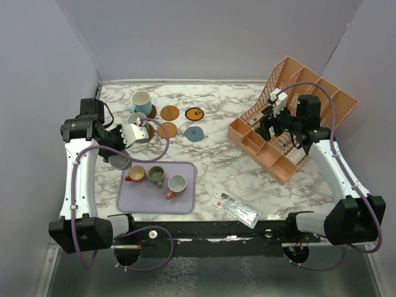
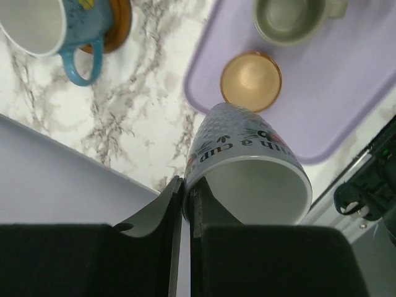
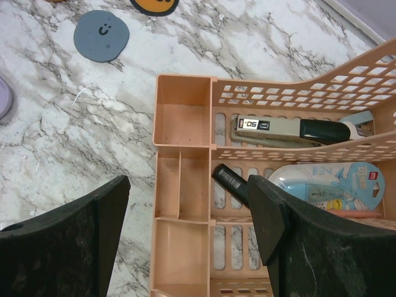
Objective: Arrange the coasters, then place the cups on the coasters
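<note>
My left gripper (image 1: 131, 133) (image 2: 185, 185) is shut on the rim of a grey-white printed cup (image 1: 138, 121) (image 2: 247, 167), held tilted over the tray's back left corner. A light blue cup (image 1: 142, 100) (image 2: 43, 25) stands on a dark brown coaster (image 1: 151, 112) (image 2: 120, 25). Two tan-orange coasters (image 1: 169, 112) (image 1: 167, 129), an orange black-marked one (image 1: 195, 114) (image 3: 154, 5) and a grey-blue one (image 1: 195, 133) (image 3: 101, 36) lie bare. Orange (image 1: 135, 174) (image 2: 251, 77), olive-green (image 1: 156, 175) (image 2: 288, 18) and salmon-handled (image 1: 177, 184) cups stand on the tray. My right gripper (image 1: 267, 124) (image 3: 189, 185) hangs open, holding nothing.
The lavender tray (image 1: 185, 201) (image 2: 346, 93) lies at front left. An orange slotted organiser (image 1: 291, 117) (image 3: 185, 124) with a stapler (image 3: 291, 130) and correction tape (image 3: 328, 182) fills the right side, under my right gripper. A flat packet (image 1: 238, 210) lies near the front edge.
</note>
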Controlling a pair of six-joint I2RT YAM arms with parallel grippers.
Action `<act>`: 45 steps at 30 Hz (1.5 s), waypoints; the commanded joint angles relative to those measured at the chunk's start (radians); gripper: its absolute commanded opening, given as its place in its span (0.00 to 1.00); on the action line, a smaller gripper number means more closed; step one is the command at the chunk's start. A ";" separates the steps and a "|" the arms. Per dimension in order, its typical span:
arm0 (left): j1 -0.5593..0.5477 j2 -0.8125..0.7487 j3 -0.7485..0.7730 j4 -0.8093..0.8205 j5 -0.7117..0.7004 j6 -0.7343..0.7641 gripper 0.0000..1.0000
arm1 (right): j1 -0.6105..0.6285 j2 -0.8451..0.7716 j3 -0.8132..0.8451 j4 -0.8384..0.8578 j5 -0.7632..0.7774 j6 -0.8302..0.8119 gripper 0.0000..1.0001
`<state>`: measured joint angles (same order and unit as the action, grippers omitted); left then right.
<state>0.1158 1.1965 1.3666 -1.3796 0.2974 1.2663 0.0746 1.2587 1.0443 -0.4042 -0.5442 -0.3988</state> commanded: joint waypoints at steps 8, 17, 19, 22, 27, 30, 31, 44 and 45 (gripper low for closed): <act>-0.002 0.173 0.234 0.133 0.200 -0.397 0.00 | -0.006 0.009 0.006 -0.010 0.017 -0.018 0.78; -0.092 0.255 0.306 0.369 0.177 -0.740 0.00 | -0.006 0.014 0.006 -0.010 0.021 -0.017 0.78; -0.141 0.274 0.326 0.404 0.124 -0.778 0.00 | -0.006 0.015 0.006 -0.009 0.023 -0.018 0.78; -0.213 0.314 0.373 0.446 0.040 -0.827 0.00 | -0.006 0.016 0.006 -0.010 0.026 -0.019 0.78; -0.250 0.445 0.513 0.453 -0.014 -0.909 0.00 | -0.006 0.016 0.005 -0.009 0.029 -0.021 0.78; -0.269 0.537 0.597 0.447 -0.035 -0.940 0.00 | -0.006 0.015 0.005 -0.009 0.030 -0.022 0.78; -0.274 0.569 0.623 0.443 -0.042 -0.947 0.00 | -0.006 0.016 0.005 -0.009 0.034 -0.022 0.78; -0.301 0.927 0.960 0.390 -0.111 -0.998 0.00 | -0.006 0.009 0.001 -0.003 0.049 -0.026 0.78; -0.301 0.945 0.974 0.389 -0.120 -0.996 0.00 | -0.006 0.009 0.000 -0.003 0.050 -0.025 0.78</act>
<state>-0.1787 2.0995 2.2532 -0.9848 0.2337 0.2966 0.0742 1.2678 1.0439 -0.4046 -0.5171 -0.4156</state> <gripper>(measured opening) 0.083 0.779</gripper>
